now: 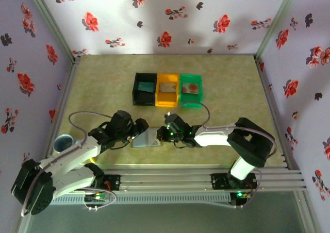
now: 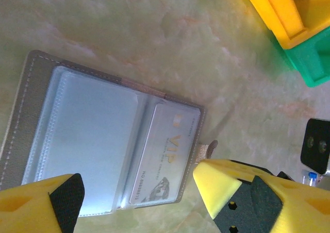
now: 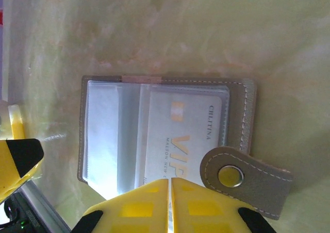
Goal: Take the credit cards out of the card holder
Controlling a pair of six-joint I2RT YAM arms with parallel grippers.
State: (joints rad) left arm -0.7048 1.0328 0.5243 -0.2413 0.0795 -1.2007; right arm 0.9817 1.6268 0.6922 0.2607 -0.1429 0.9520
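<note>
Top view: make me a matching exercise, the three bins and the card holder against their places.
Things:
1 black bin
2 orange bin
3 green bin
4 card holder

Places:
a right end of the row
b outside the row, lying open
c middle of the row
d left end of the row

Pairs: 1-d; 2-c; 3-a; 4-b
</note>
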